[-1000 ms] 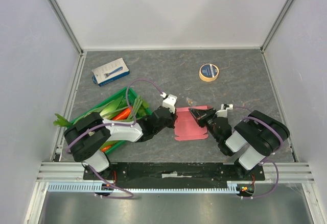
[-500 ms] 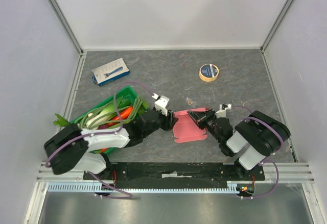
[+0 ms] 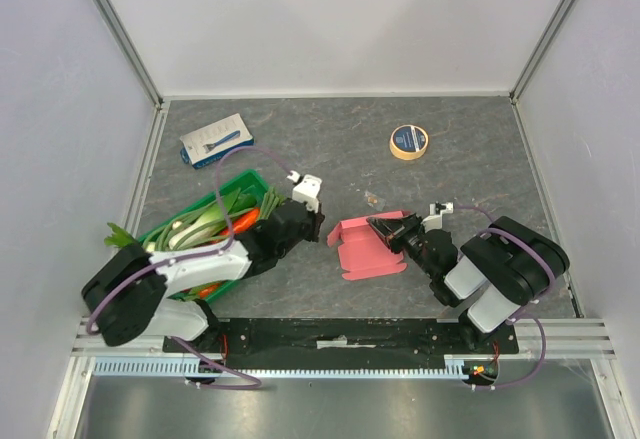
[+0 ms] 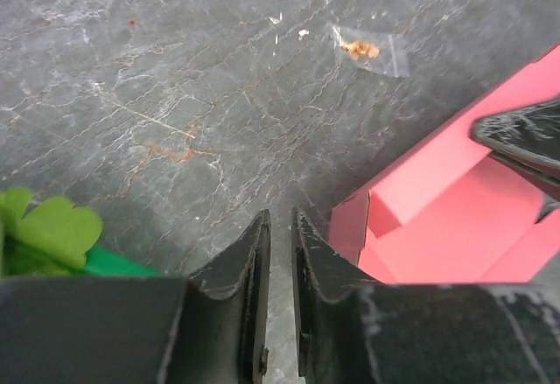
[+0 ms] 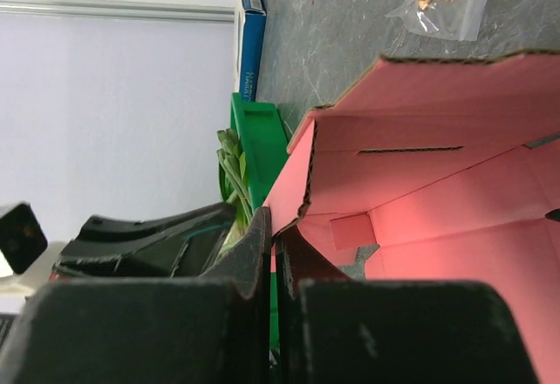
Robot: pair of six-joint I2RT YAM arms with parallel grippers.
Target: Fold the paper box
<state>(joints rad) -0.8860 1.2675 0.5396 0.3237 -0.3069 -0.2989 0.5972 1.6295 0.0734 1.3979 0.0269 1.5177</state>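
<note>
Along the near edge, a metal rail (image 3: 110, 336) and a black plate (image 3: 340, 337) carry both arm bases. White walls (image 3: 340, 19) close the left, right and far sides.

Between the arms lies the box (image 3: 365, 251), pink card, partly folded. Its far wall and a left flap are raised and its hollow faces up. It rests on the grey surface (image 3: 330, 149), right of centre in the near half.

The right arm (image 3: 500, 269) is folded tight near the right wall, its wrist pointing left. The right tool (image 5: 274, 225) is pinched together on the box's card edge at the far right side.

The left arm (image 3: 200, 264) lies low, stretched right and away over the near part of the crate (image 3: 248, 176). The left tool (image 4: 280, 218) sits just left of the box, with a strip of surface showing between them. Its fingers (image 4: 249, 253) stand a slit apart with nothing in the gap.

The green crate sits at the left, angled, holding leeks (image 3: 215, 209) and a carrot (image 3: 240, 222).

Just beyond the box lies a small clear bag (image 3: 372, 199) of crumbs. Past it a broad stretch of bare surface runs to the far wall. A tape roll (image 3: 408, 142) lies at far right, well apart from a blue-and-white package (image 3: 216, 139) at far left.
</note>
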